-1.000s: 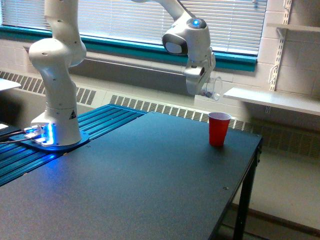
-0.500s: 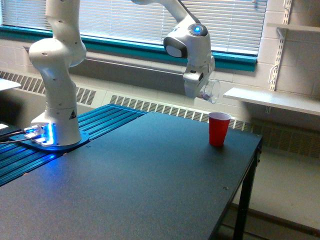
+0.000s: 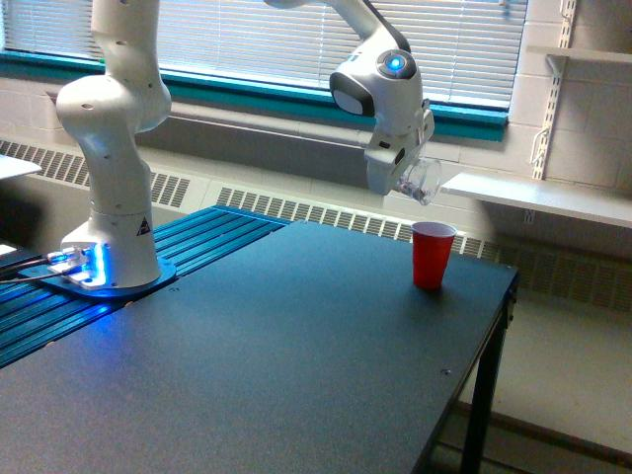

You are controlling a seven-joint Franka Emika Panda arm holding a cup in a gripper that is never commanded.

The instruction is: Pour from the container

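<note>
The jaws clench the clear cup (image 3: pixel 421 182), which tilts out to their right in the exterior view, above the red cup (image 3: pixel 433 255) on the dark surface (image 3: pixel 286 346); it looks colourless and see-through.

A dark table (image 3: pixel 296 336) carries a red cup (image 3: pixel 433 255), upright near its far corner; the white arm's base (image 3: pixel 109 267) apparently sits beside it on blue slats (image 3: pixel 212 232).

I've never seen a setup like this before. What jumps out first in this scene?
A big white robot arm rises from a blue-lit base at the exterior view's left and reaches over a dark table. Its gripper holds a clear plastic cup tilted in the air, just above a red cup standing near the table's far edge.
</note>
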